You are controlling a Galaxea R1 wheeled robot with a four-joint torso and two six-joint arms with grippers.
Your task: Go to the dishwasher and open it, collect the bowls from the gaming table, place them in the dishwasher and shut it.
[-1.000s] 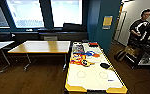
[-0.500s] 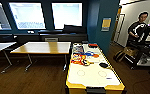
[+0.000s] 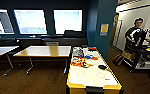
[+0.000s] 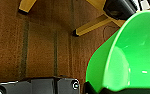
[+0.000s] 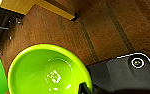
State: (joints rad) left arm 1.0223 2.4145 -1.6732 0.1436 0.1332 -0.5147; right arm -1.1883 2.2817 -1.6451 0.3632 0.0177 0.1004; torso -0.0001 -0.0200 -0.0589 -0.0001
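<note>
While the head view faces the gaming table (image 3: 92, 75), white top with yellow edge and coloured clutter at its far end, each wrist view has a green bowl right at its gripper. Left bowl (image 4: 131, 52) sits tilted against the left gripper, rim at the dark base; grasped. Right bowl (image 5: 48, 71) is upright, its rim pinched by the right gripper (image 5: 84, 87). Wooden floor (image 5: 111, 30) lies below both. A person (image 3: 136, 37) stands beyond the table.
</note>
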